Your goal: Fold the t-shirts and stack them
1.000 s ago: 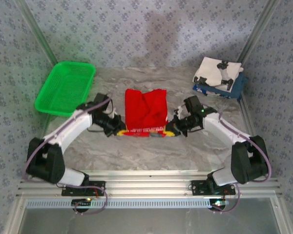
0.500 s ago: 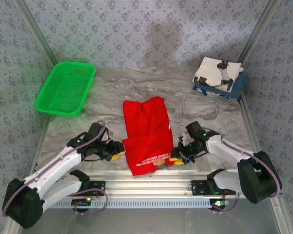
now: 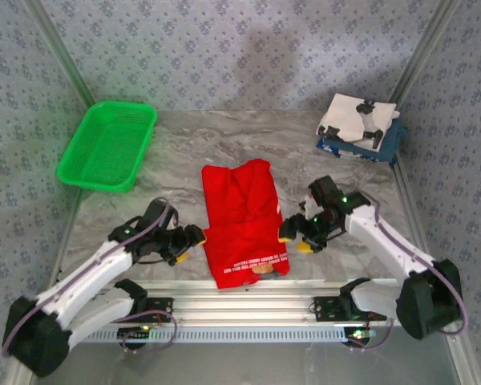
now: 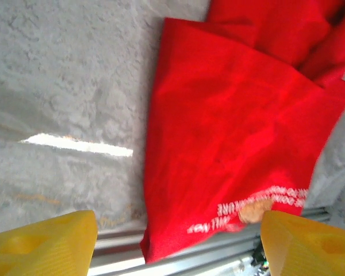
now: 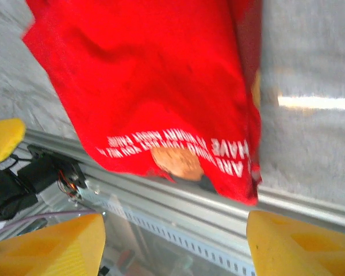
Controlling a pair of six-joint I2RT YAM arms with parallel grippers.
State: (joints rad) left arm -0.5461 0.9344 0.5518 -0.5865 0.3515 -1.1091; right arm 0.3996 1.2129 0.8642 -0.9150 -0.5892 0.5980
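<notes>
**Red t-shirt lies flat between two open grippers**

A grey marbled bench [image 3: 224, 144] carries the scene. A red t-shirt [image 3: 242, 220] lies spread at its near middle, and the shirt's long axis runs from mid-bench to the front edge. Its near hem reaches the aluminium rail [image 3: 248, 293] that borders the bench.

A green mesh basket [image 3: 108, 144] sits at the far left corner, well apart from the shirt. At the far right corner a folded white t-shirt [image 3: 357, 119] with black marks rests on a navy t-shirt [image 3: 390, 143].

The left gripper [image 3: 190, 245] sits just beside the red shirt's left edge near the hem, and the right gripper [image 3: 295, 239] just beside its right edge. Both point inward, and neither holds the cloth.

The left wrist camera looks across the red cloth. The left gripper's yellow fingers [image 4: 43, 241] stand wide apart at the bottom corners with nothing clamped between them. The right wrist camera shows the right gripper's fingers [image 5: 302, 241] spread just as wide and holding nothing.

The overhead view takes in the basket and the stack. The wrist views bring up detail, with white lettering [image 5: 178, 142] along the hem and a brown print [image 5: 175, 163] just below it, where the cloth laps over the rail.
</notes>
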